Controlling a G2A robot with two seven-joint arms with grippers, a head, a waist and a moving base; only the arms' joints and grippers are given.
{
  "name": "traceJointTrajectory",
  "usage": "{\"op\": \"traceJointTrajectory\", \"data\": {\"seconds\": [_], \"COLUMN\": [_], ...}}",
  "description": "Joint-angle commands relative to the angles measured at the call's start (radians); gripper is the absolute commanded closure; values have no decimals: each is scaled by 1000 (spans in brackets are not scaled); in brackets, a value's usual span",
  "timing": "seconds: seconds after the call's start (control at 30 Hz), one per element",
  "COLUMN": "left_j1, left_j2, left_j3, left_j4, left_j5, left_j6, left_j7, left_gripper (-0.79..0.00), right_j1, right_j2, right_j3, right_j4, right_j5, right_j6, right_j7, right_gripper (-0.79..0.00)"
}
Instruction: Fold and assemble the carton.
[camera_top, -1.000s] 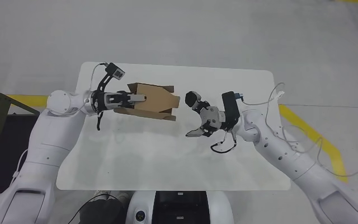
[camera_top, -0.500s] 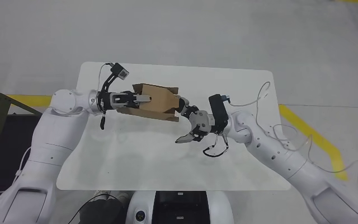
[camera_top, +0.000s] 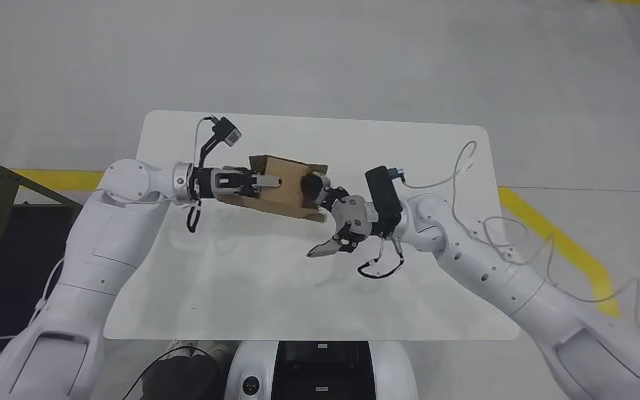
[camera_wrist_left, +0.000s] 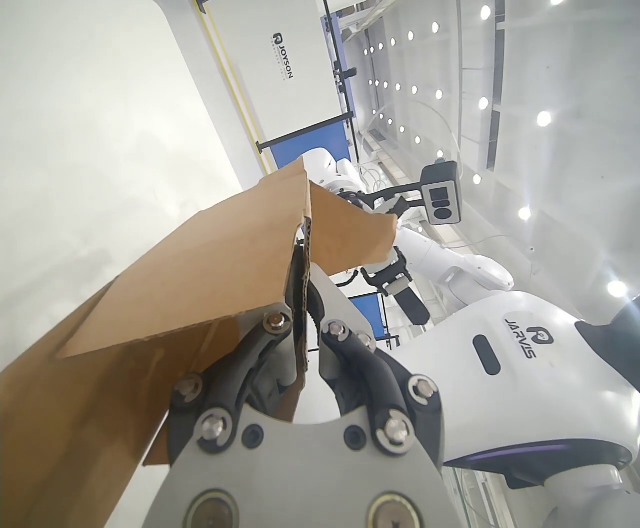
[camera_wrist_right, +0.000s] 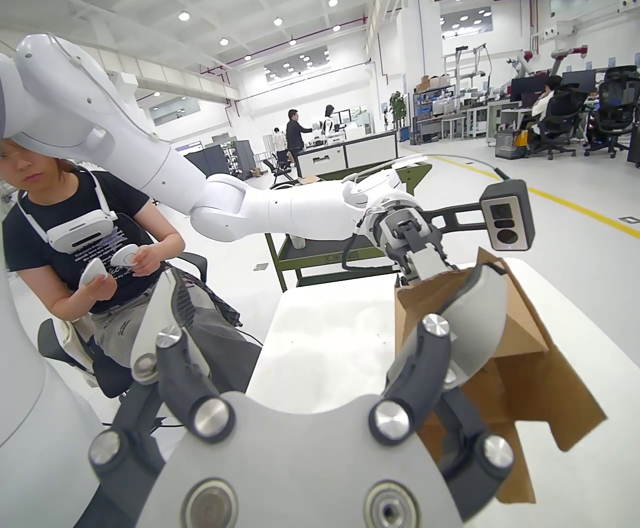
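carton (camera_wrist_left: 200, 280): brown corrugated cardboard, matt, fluting bare at the cut edges
counter (camera_top: 250, 280): white, smooth, faint sheen
left gripper (camera_wrist_left: 306, 285): brushed grey metal plate, black plastic links, bright screws
right gripper (camera_wrist_right: 322, 285): same metal and black plastic, with smooth pale pads (camera_wrist_right: 475, 320)

The brown corrugated-cardboard carton (camera_top: 285, 185) is sitting over the far half of the white rectangular bench (camera_top: 420, 290), about midway across; it is held up clear of the top. At its left end the left arm's black-and-silver tool (camera_top: 262, 181) is pinching one wall edge between its fingers. At its right end the right arm's black-and-silver tool (camera_top: 312, 218) is standing spread wide: one finger is sitting over the end flap, the other is hanging outside, on the robot's side.
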Motion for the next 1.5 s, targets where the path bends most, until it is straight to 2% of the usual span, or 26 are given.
{"op": "traceJointTrajectory", "data": {"seconds": [0.0,0.43,0.9,1.47], "left_j1": [-2,0,15,-6], "left_j2": [-1,-4,3,-9], "left_j3": [4,-4,-75,-79], "left_j4": [-3,-3,37,57], "left_j5": [5,-42,-164,-181], "left_j6": [3,2,4,-6], "left_j7": [2,-29,-100,-43], "left_gripper": [0,0,0,0], "right_j1": [6,32,-20,-10], "right_j2": [-5,-32,16,15], "right_j3": [-9,-42,25,-65], "right_j4": [3,38,27,-50], "right_j5": [4,31,-14,-6], "right_j6": [0,0,0,0], "right_j7": [6,25,-33,-7], "right_gripper": [-785,-785,-785,-785]}}
